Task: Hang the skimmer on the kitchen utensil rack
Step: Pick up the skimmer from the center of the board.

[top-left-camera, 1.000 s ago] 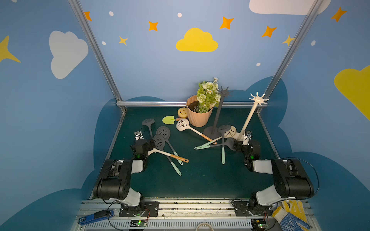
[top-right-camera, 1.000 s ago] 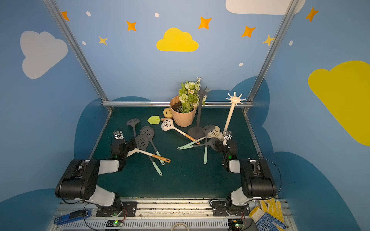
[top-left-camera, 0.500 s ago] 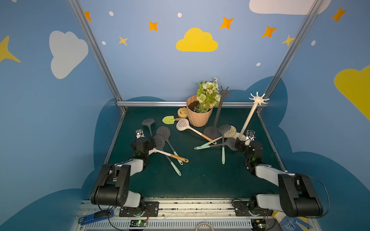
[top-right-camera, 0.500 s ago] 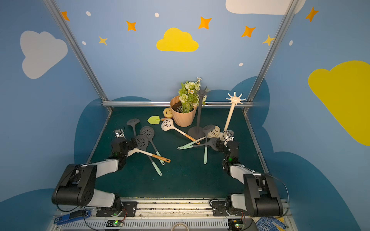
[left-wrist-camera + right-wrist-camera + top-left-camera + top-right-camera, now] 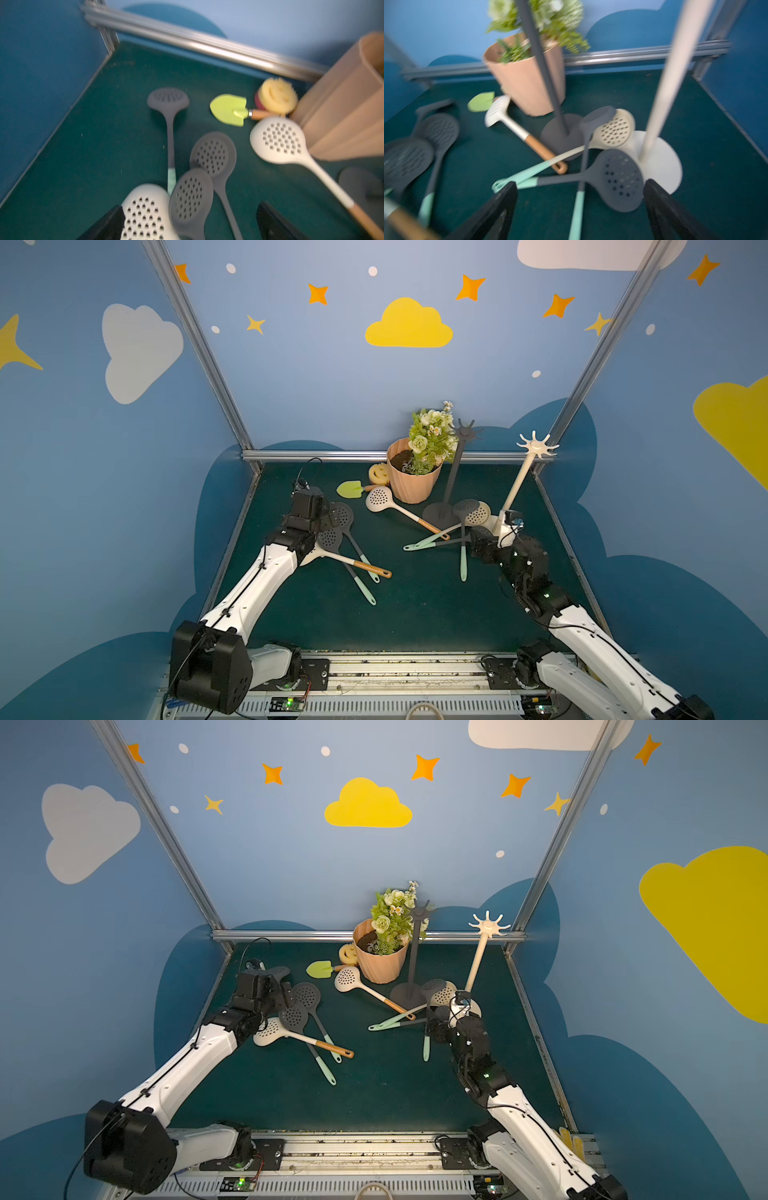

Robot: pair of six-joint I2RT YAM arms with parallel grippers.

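My right gripper [image 5: 579, 185] is released, jaws spread wide; a dark skimmer [image 5: 620, 180] lies just ahead, its bowl between them, just beside the cream rack [image 5: 660, 164] base. My left gripper [image 5: 190, 207] is likewise released (view blurred), five skimmers [image 5: 191, 197] ahead. Count: eight skimmers; two racks, cream rack and dark rack [image 5: 548, 83].

Grey rack [image 5: 414, 957] and cream rack [image 5: 477, 961] stand amid scattered skimmers [image 5: 305, 994].

Top views evenly lit, sharp, edges bowed; both wrist views dim, motion-blurred
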